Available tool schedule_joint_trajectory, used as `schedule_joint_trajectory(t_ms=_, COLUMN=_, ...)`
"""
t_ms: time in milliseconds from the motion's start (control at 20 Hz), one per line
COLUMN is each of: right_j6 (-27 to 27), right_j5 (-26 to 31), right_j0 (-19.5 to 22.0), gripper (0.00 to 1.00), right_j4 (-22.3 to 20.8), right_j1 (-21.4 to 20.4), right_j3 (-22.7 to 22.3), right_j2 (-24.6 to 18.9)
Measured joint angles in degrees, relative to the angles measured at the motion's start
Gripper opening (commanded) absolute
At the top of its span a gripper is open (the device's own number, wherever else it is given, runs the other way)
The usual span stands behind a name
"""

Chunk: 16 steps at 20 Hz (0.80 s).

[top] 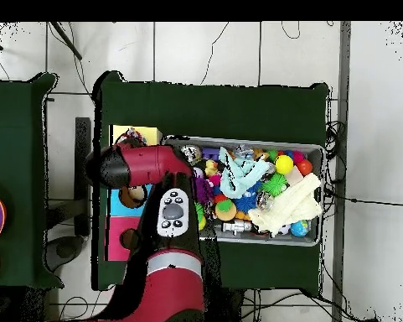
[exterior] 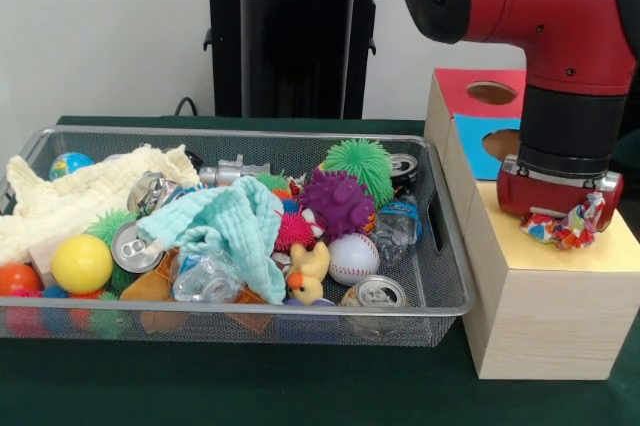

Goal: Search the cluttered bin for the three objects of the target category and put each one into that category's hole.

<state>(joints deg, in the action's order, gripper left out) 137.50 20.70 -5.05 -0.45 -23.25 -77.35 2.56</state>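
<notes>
Your gripper (exterior: 562,218) pinches one confetti cloth (exterior: 568,228) just above the yellow-topped box (exterior: 545,296). Well off to its side in the front view, the mesh bin (exterior: 440,246) holds one cream knitted cloth (exterior: 75,196) and one mint cloth (exterior: 235,226).

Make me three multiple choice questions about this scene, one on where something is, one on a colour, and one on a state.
1. Where is the small confetti-patterned cloth?
A. Under the red and black gripper above the yellow-topped wooden box
B. On the floor
C. Inside the silver wire mesh bin

2. What colour is the spiky rubber ball beside the green spiky ball?
A. Purple
B. White
C. Black

3. How does the large cream-yellow knitted cloth lie?
A. Hanging from the arm
B. Draped in the bin
C. Stuffed into the red-topped hole

Answers: 1 A, the cloth hangs at the gripper over the yellow top. 2 A, it is plainly purple. 3 B, it sprawls across the bin's left end.
</notes>
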Motion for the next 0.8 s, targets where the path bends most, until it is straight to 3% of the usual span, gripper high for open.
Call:
schedule_joint_trajectory(t_ms=250, right_j6=0.0, right_j5=0.1, right_j0=2.6, gripper=1.0, right_j4=0.0, right_j1=-1.1, right_j3=-2.1, right_j2=-3.0)
schedule_joint_trajectory(t_ms=800, right_j6=0.0, right_j5=0.1, right_j0=3.8, gripper=1.0, right_j4=0.0, right_j1=-3.6, right_j3=-5.0, right_j2=-5.3)
